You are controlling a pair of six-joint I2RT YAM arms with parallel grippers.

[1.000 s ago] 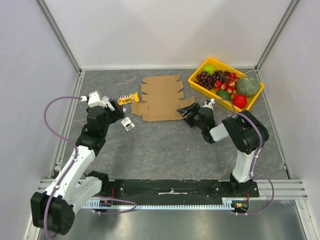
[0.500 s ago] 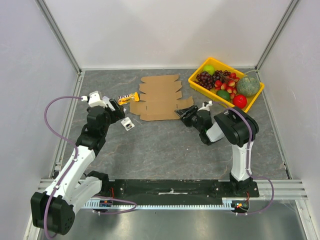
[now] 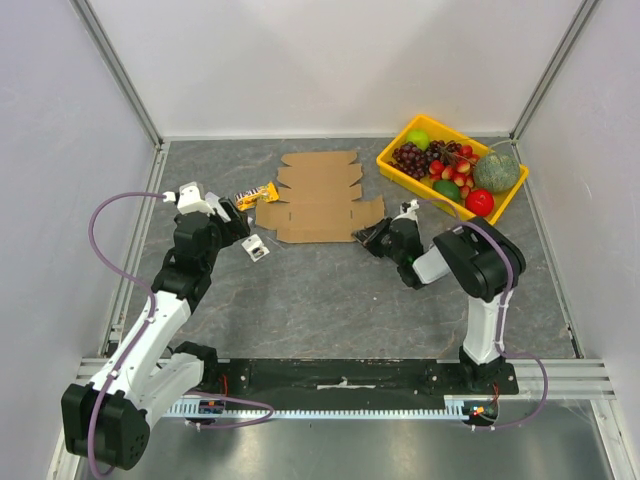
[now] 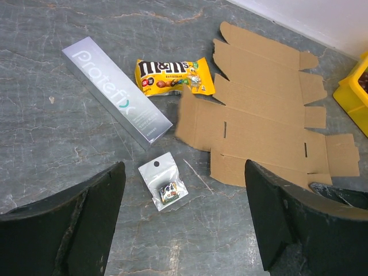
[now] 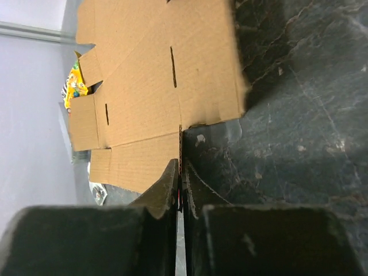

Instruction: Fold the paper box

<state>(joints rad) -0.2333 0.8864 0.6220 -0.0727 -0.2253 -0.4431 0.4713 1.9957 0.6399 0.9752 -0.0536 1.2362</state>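
We see the paper box (image 3: 320, 195) lying flat and unfolded at the far middle of the table (image 3: 330, 295). Our right gripper (image 5: 179, 172) is pinched on the edge of its near right flap, while our left gripper (image 4: 184, 169) hangs to the left of the box, fingers wide apart and holding nothing.
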